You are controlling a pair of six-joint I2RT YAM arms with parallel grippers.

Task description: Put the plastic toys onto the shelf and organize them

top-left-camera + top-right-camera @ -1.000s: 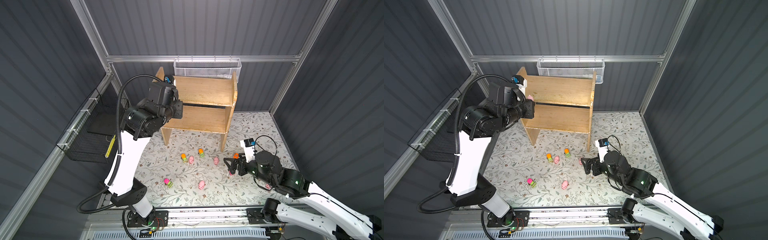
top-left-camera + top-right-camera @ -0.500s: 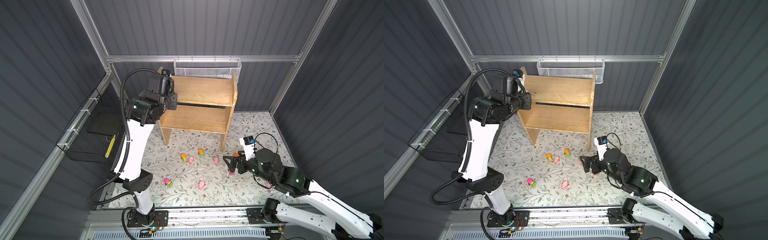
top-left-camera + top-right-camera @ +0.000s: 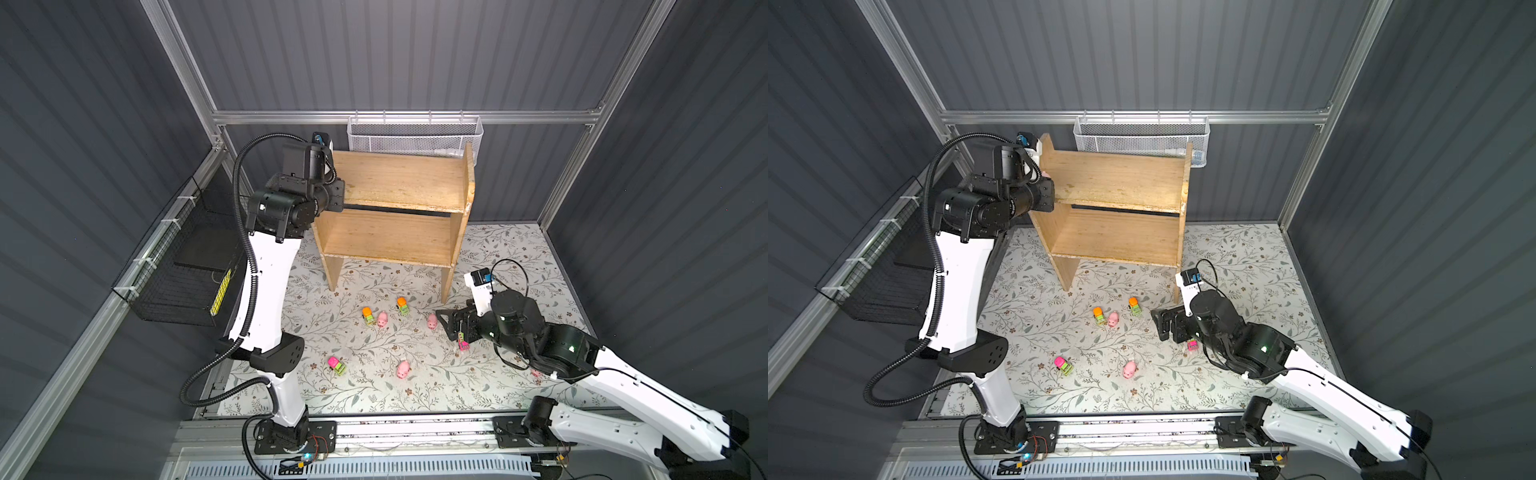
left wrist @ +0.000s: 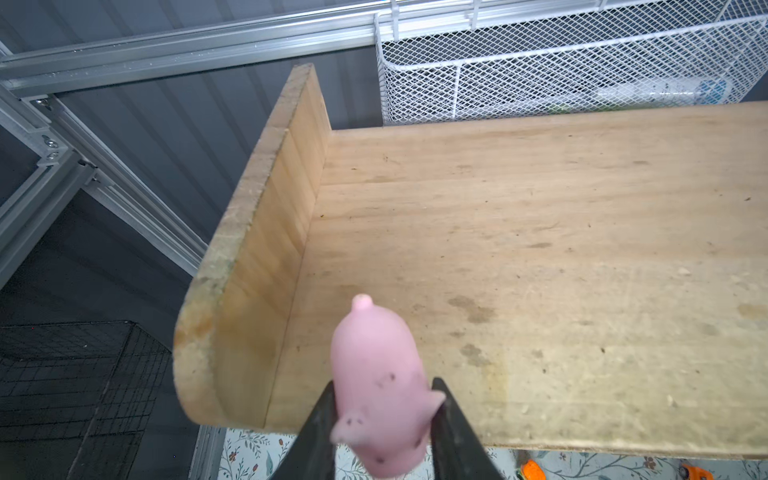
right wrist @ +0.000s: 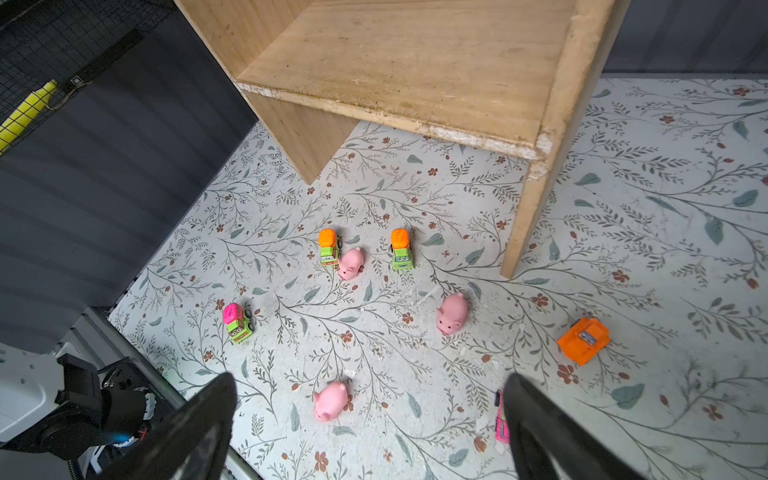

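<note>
Pink pig (image 4: 376, 374): smooth, rounded plastic with dark specks, at the 9 o'clock end of the top tier of the shelf (image 4: 540, 249).
Left pincer (image 4: 382, 401): barely parted, I pinched the pig's sides with it.
Shelf: pale scuffed wood, flat boards, rounded side panel.
Right pincer (image 5: 370, 386): I kept it spread wide, holding nothing, above the floral mat (image 5: 623, 249).
Loose pigs (image 5: 452, 313), toy trucks (image 5: 402, 249): on the mat, 6 o'clock from the shelf.

Left gripper (image 4: 383, 384), clamped on pink pig (image 4: 374, 353), moved level at upper tier of shelf (image 3: 399, 183), now at its front left corner
</note>
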